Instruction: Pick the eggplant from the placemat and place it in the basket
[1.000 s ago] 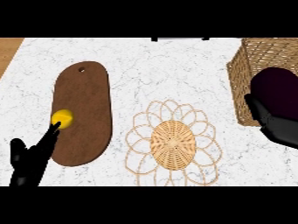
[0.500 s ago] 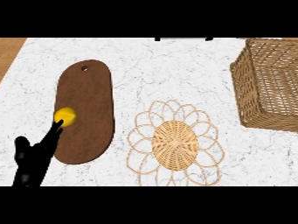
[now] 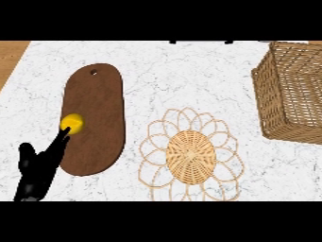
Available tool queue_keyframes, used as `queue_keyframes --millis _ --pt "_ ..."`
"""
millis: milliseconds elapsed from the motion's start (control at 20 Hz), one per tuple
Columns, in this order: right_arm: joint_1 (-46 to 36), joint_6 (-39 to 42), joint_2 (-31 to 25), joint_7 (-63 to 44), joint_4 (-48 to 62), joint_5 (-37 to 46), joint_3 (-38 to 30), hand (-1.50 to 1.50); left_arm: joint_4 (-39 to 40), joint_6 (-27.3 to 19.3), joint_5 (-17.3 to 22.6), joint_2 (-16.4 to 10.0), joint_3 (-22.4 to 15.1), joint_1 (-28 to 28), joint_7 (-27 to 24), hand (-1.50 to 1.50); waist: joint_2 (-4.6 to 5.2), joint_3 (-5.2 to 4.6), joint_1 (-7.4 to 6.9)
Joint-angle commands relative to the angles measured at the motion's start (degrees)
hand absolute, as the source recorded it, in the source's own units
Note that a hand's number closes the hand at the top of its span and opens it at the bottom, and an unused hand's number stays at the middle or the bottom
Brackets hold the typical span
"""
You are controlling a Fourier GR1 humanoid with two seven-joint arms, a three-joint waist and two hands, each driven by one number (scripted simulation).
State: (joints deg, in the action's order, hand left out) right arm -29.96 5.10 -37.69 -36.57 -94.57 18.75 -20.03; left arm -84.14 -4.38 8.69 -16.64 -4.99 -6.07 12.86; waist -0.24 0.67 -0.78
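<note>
The left hand [image 3: 36, 172] rises from the lower left edge, its fingers [image 3: 59, 142] straight and close together, holding nothing; their tips touch a small yellow fruit [image 3: 72, 123] on the brown cutting board [image 3: 97, 104]; right of the board lies the woven placemat [image 3: 190, 156], bare; the basket [image 3: 299, 94] stands well apart at the far right; where the eggplant lies I cannot tell.
</note>
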Motion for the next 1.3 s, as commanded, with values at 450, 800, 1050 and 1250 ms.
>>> queue_keyframes --millis 450,800,1050,1250 --pt "-2.4 -4.9 3.3 18.9 24.8 -5.7 -7.5 1.5 7.3 2.1 -0.1 0.7 1.6 0.7 -0.2 0.0 0.64 -0.63 0.37" --pt "-6.5 -6.5 2.6 26.4 36.9 -5.1 -7.4 1.5 3.0 1.6 -1.4 1.4 0.6 -1.5 2.3 0.0 0.59 -0.62 -0.29" --pt "-3.0 -10.1 -3.8 27.4 42.3 4.7 -4.6 1.5 1.5 2.0 -1.1 1.1 0.7 -1.9 3.1 0.0 0.78 -0.6 -0.64" --pt "-1.3 -8.2 -4.6 34.2 44.5 5.2 -3.2 -1.5 4.9 1.1 -1.8 2.5 1.6 -1.4 0.4 0.0 0.59 -0.64 0.03"
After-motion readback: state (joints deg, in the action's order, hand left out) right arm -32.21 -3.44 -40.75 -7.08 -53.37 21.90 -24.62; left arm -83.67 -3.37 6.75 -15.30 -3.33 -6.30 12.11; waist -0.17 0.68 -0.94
